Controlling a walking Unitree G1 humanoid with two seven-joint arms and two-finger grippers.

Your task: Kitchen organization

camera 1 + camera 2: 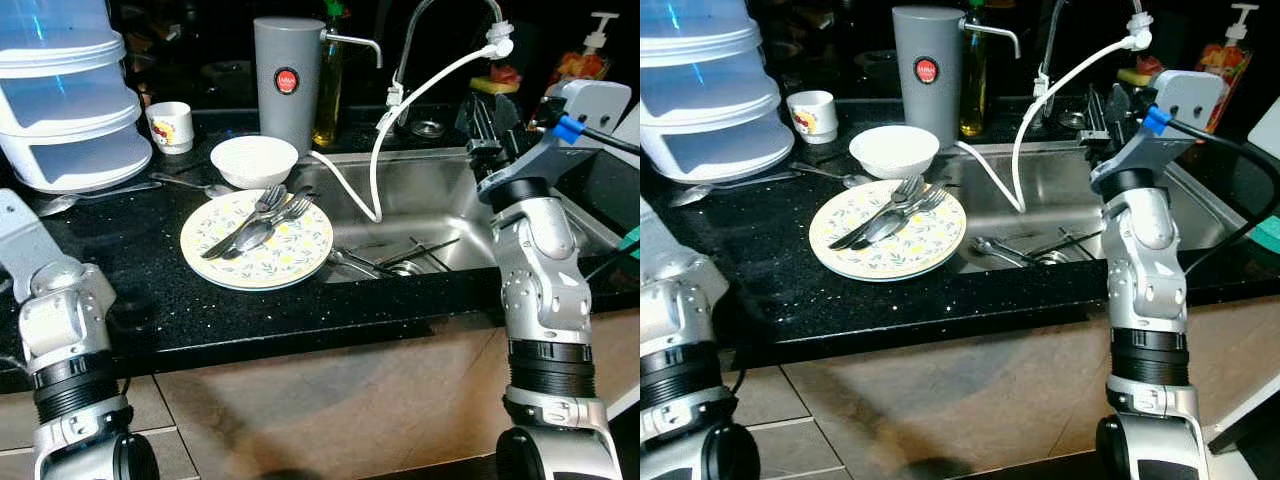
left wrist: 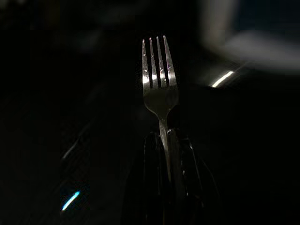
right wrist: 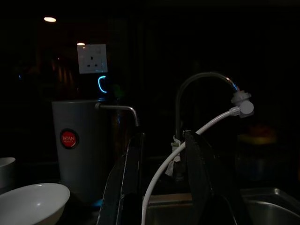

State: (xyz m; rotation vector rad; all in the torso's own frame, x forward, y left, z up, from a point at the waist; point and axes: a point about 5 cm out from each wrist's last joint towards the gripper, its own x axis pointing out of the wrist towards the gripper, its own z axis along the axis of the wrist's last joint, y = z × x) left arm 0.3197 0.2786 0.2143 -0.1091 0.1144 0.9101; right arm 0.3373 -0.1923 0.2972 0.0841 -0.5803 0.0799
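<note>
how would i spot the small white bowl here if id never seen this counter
Start at the steel sink; on the black counter just left of it lies a flowered plate carrying cutlery. The white bowl sits right behind that plate, before the grey canister: plain, empty, no pattern.

Both arms are silver cast metal, built of rounded segments joined by ribbed black rings. The right end effector [image 1: 482, 125] has long black fingers, a pale grey wrist housing, a blue connector and black cable.
</note>
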